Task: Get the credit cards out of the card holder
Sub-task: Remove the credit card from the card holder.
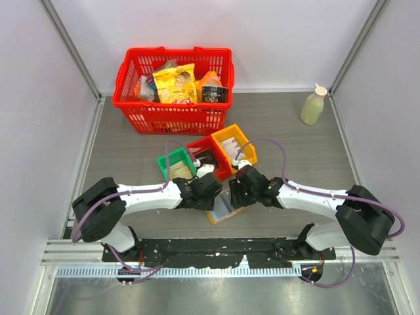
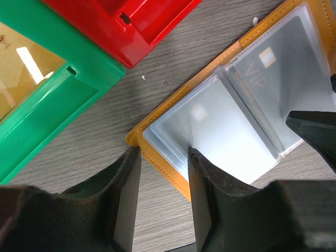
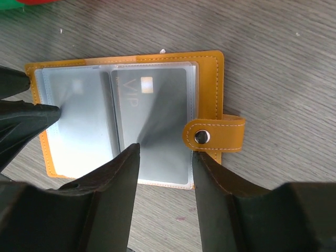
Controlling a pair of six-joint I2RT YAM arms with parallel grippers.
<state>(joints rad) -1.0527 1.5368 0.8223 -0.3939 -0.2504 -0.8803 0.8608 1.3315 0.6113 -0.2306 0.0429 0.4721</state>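
Evidently the job has hardly started: the card holder lies opened flat on the worktop, just in front of the green bin and red bin, and its clear sleeves are still filled. One card marked VIP sits in the page nearest the snap tab, and a second pale card fills the page beside it. No card lies loose on the worktop in any view, so every credit card I can see remains to be pulled out; whether more are stacked beneath these two cannot be told.

The left tool has its fingers spread, straddling the holder's outer stitched edge, with one finger resting on the sleeve and nothing gripped. The right tool is likewise spread and empty, poised over the lower edge of the VIP page beside the tab. I judge both are placed to steady the holder or work a card free.
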